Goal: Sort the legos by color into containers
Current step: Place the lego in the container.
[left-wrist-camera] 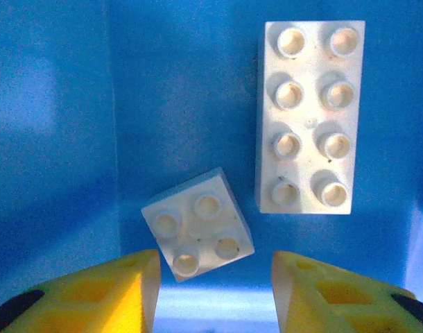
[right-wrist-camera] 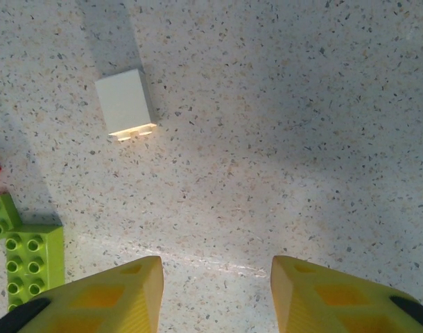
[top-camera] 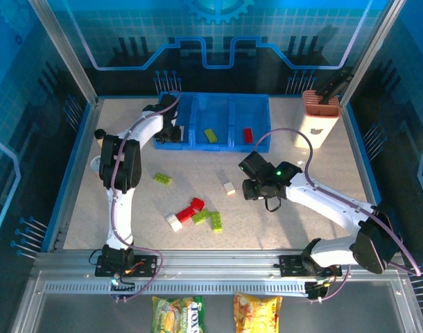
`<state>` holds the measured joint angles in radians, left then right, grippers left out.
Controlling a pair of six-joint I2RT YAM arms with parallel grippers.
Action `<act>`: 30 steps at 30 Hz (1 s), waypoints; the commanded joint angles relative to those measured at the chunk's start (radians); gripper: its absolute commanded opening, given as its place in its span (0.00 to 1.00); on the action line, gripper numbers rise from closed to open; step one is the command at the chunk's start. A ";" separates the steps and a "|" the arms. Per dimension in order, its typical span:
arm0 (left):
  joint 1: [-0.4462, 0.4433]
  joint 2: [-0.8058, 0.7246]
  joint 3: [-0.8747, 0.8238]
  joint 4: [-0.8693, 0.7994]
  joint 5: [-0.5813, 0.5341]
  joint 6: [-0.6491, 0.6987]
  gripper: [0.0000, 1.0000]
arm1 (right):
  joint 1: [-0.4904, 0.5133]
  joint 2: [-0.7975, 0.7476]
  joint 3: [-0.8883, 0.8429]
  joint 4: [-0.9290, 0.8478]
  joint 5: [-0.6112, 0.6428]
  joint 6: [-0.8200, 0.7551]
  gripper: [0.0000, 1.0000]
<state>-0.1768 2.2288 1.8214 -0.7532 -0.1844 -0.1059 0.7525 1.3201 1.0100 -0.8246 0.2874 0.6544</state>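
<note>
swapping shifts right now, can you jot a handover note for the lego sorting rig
Left gripper open and empty over the tray's left compartment, which holds two white bricks.
Right gripper open and empty above the table, near a loose white brick.
Done: green brick in middle compartment, red brick in right.
To do: the loose white brick, a lone green brick, and a cluster of red, white and green bricks on the table.

— Where's the tray [top-camera: 218, 111]?
— Far edge of the surface [top-camera: 197, 163], holder [top-camera: 318, 121] to its right.
— Inside?
— Left compartment: small brick [left-wrist-camera: 197, 224] just beside a long brick [left-wrist-camera: 310, 116]. Middle: a third brick [top-camera: 211, 134]. Right: a fourth brick [top-camera: 247, 134].
— Loose ones?
— A cluster of bricks [top-camera: 195, 214] near the front; behind it a single brick [top-camera: 162, 178] leftward, a stray brick [top-camera: 229, 187] rightward.
</note>
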 commanded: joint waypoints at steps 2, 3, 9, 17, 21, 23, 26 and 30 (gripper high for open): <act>-0.010 -0.090 -0.035 -0.032 0.010 -0.023 0.48 | 0.010 -0.016 0.039 -0.031 0.009 -0.005 0.46; -0.012 -0.101 -0.045 -0.029 0.010 -0.028 0.48 | 0.010 -0.016 0.042 -0.031 0.010 -0.007 0.46; -0.015 -0.175 -0.098 -0.025 0.016 -0.041 0.48 | 0.012 -0.008 0.039 -0.023 0.003 -0.006 0.46; -0.015 -0.286 -0.159 -0.029 0.059 -0.059 0.49 | 0.013 0.016 0.039 -0.015 -0.008 -0.016 0.46; -0.014 -0.339 -0.185 -0.041 0.084 -0.063 0.49 | 0.015 0.030 0.039 -0.006 -0.015 -0.015 0.46; -0.015 -0.363 -0.193 -0.048 0.093 -0.064 0.49 | 0.015 0.038 0.040 -0.002 -0.020 -0.013 0.46; -0.015 -0.398 -0.204 -0.064 0.110 -0.062 0.49 | 0.020 0.052 0.041 0.000 -0.023 -0.014 0.46; -0.013 -0.451 -0.233 -0.083 0.120 -0.054 0.49 | 0.024 0.070 0.039 0.007 -0.026 -0.012 0.46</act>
<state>-0.1879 1.8359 1.6119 -0.7895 -0.0967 -0.1581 0.7643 1.3758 1.0271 -0.8230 0.2756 0.6472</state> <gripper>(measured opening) 0.492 0.464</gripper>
